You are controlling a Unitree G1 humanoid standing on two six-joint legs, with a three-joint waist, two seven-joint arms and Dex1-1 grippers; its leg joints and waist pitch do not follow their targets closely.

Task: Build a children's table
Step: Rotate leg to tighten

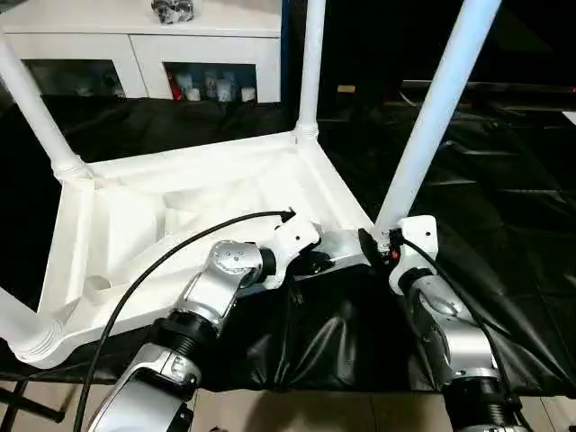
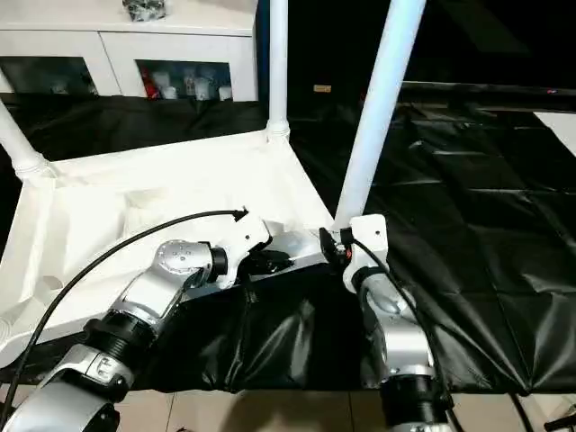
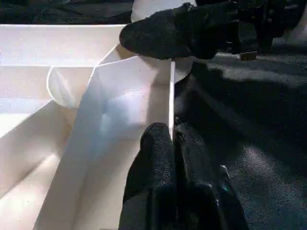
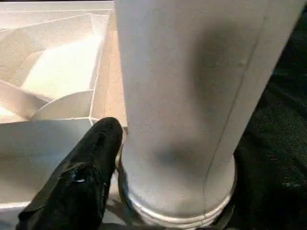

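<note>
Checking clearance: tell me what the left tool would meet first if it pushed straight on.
Probably the right tool's finger at the leg's base; the left tool, pinching the tabletop's wall, points along it.

legs (image 1: 432, 117): tops cut off above the tabletop (image 1: 180, 225)
cabinet (image 1: 135, 54) contents: too small to tell
near-left leg (image 1: 22, 328): mostly cropped

Smooth white plastic tabletop (image 1: 180, 207) w/ glossy tube legs (image 1: 436, 108), crinkly shiny black sheet (image 1: 504, 225), brushed-metal forearms (image 1: 216, 288)

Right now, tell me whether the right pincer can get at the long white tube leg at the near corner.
Probably yes: the right pincer is already at the base of that long white tube leg, with nothing between them.
</note>
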